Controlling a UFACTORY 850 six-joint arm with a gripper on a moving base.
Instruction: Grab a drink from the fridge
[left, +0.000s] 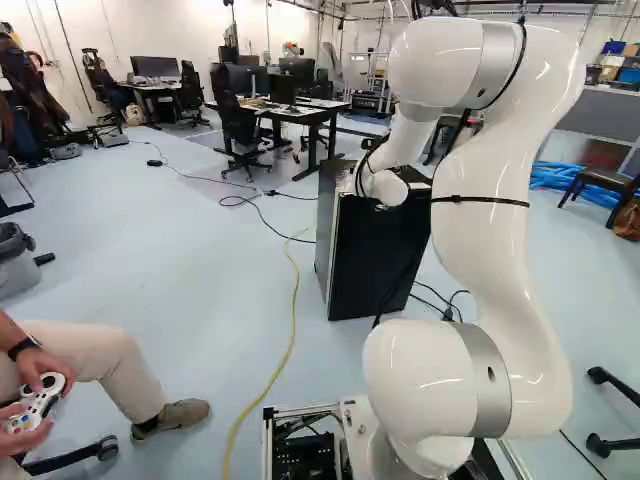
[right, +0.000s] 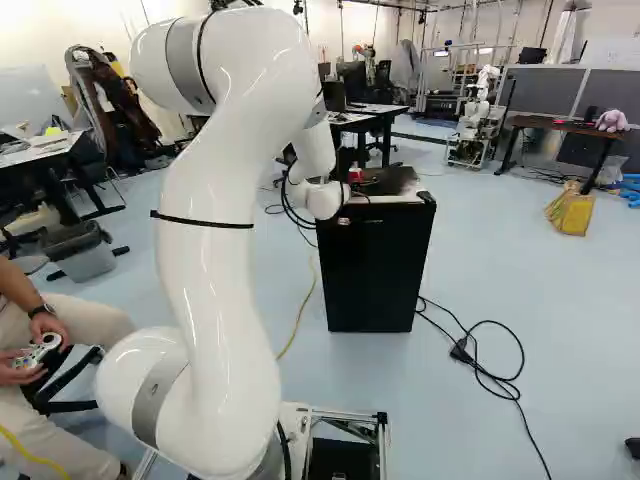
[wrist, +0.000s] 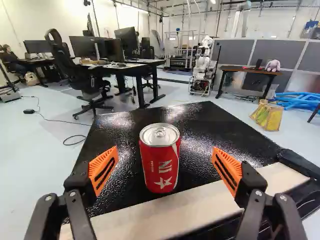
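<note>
Shows white letters (wrist: 165, 166) and a star (wrist: 162, 183) on the can (wrist: 156, 154).
Stands out against the red side facing the wrist view, with large letters above the star and smaller print (wrist: 151, 165) running beside the letters, too small to tell.

Black fridge (wrist: 205, 132) — a red can (wrist: 159, 162) upright on top.

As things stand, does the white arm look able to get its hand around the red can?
Very likely yes. The red can stands upright on top of the black fridge, lined up with the open hand, whose orange pads look spread wider than the can. Nothing visible blocks the way.
</note>
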